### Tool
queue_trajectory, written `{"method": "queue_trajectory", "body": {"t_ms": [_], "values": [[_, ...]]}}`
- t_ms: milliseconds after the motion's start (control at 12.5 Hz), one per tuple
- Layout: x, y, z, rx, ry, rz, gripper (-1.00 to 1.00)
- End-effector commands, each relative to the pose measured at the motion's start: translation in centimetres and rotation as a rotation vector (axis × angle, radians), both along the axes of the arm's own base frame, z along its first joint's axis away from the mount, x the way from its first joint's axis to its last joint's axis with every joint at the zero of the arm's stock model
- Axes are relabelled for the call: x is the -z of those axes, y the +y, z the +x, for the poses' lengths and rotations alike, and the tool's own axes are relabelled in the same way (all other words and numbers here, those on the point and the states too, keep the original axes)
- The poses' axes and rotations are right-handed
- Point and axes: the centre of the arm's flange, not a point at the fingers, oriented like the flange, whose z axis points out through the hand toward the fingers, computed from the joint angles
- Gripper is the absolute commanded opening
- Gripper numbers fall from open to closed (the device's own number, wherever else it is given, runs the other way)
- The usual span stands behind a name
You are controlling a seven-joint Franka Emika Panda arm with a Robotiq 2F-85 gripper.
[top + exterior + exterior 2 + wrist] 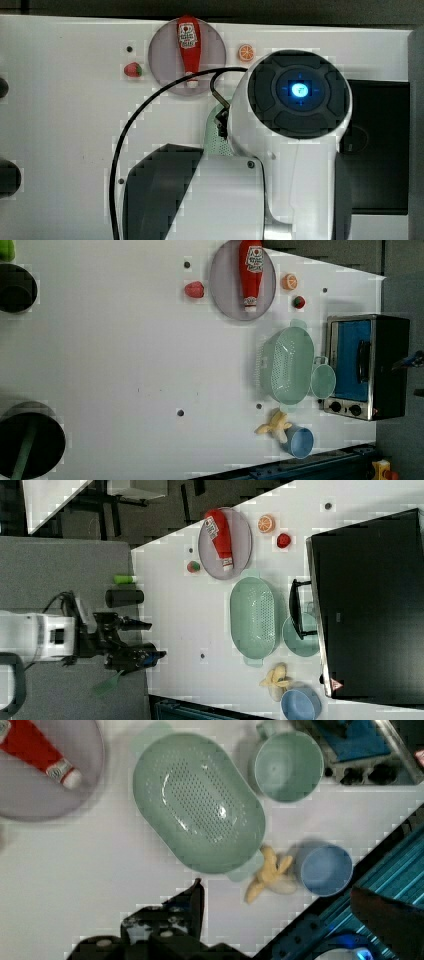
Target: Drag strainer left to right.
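Note:
The strainer (287, 365) is a pale mint-green oval colander with small holes, standing on the white table beside the toaster oven. It also appears in the right view (253, 617) and the wrist view (200, 802), and a sliver of it (214, 135) peeks out under the arm in the top view. My gripper (156, 640) hangs high above the table, well apart from the strainer, open and holding nothing. One dark finger (196, 895) shows in the wrist view, short of the strainer's rim.
A solid mint cup (323, 381) sits between the strainer and the toaster oven (365, 367). A banana (274, 424) and a blue cup (300, 441) lie past one end of the strainer. A grey plate (220, 285) with a ketchup bottle (250, 270) lies past the other end.

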Motion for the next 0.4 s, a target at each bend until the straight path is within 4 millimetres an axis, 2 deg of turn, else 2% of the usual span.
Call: {"method": "queue_trajectory", "body": {"t_ms": [80,400], "values": [[-3.36,-0.26,-0.67,-0.028,-0.085,0.010,1.00],[-2.96,-0.26,-0.46,-0.028,-0.077,0.010,1.00]]}}
